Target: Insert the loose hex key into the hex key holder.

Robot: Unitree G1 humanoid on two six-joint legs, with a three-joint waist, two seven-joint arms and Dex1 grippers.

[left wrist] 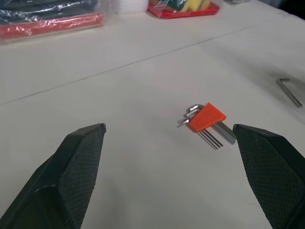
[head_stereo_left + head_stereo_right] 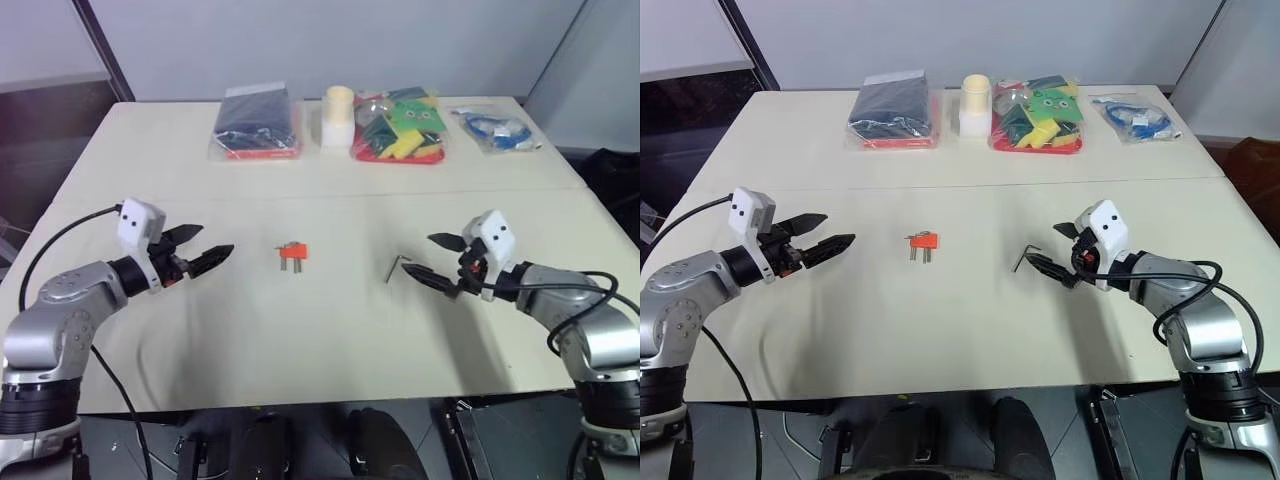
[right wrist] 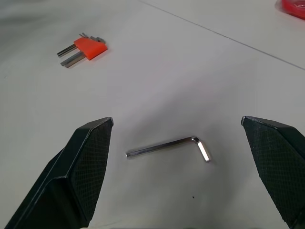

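The loose hex key is a thin grey L-shaped rod lying flat on the white table, right of centre; the right wrist view shows this hex key just ahead of the fingers. The hex key holder, a small orange block with short keys sticking out, lies at the table's middle, and the left wrist view has the holder in front. My right gripper hovers open just right of the loose key. My left gripper hovers open to the left of the holder, well apart from it. Both are empty.
Along the table's far edge lie a dark red-edged bag, a cream cylinder, a bag of green and yellow items and a bag with blue cable. A seam crosses the table.
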